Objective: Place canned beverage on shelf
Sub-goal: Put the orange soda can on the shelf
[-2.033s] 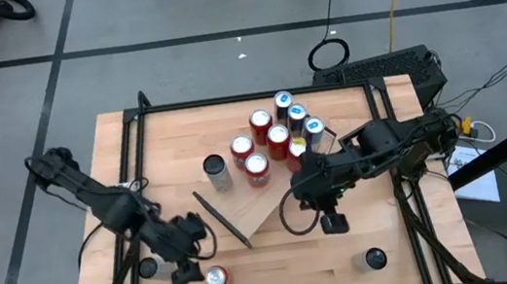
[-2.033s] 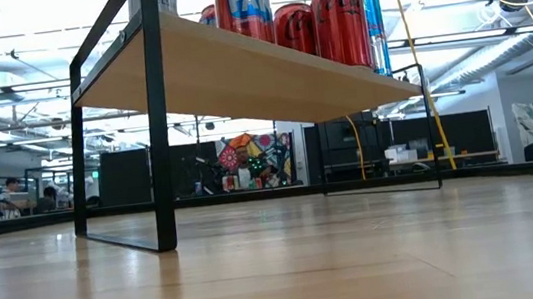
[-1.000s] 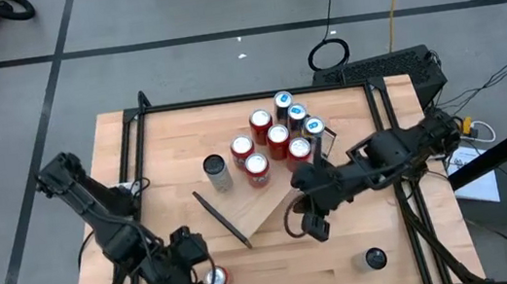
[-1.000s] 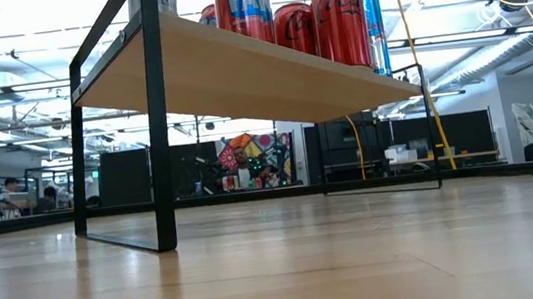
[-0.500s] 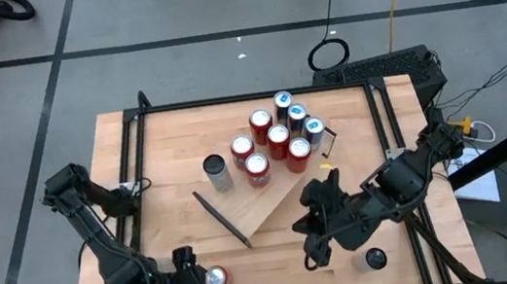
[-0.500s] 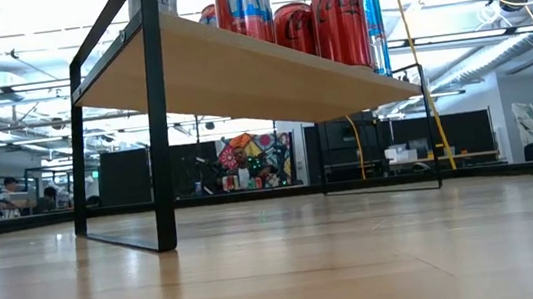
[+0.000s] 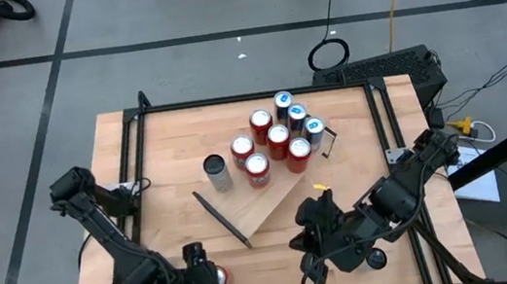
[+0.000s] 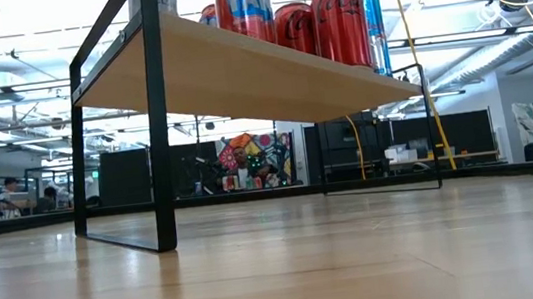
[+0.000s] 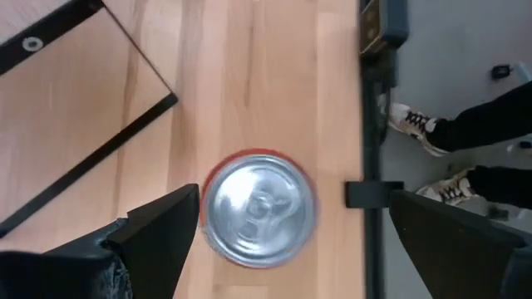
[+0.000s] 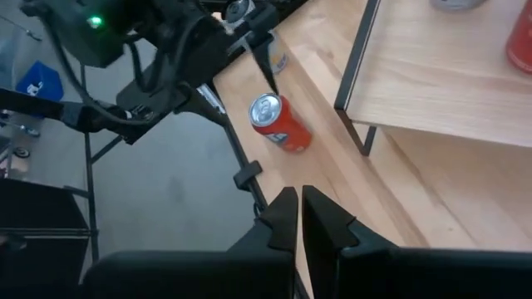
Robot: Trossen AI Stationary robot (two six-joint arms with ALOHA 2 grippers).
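With my spread left gripper (image 9: 274,241) fingers, I am reaching for a red soda can (image 9: 259,208): rigid, slick, rollable, so I am aiming for mid-wall

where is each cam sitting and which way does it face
High: overhead, straight down on shelf, both arms.
Low: table height, level under the shelf; no arm.
Left wrist: above red can, between open left gripper fingers.
Right wrist: past shut right gripper toward that can.
Wrist views share the can.

shiny metal can (image 9: 259,208), wood shelf (image 8: 238,72)
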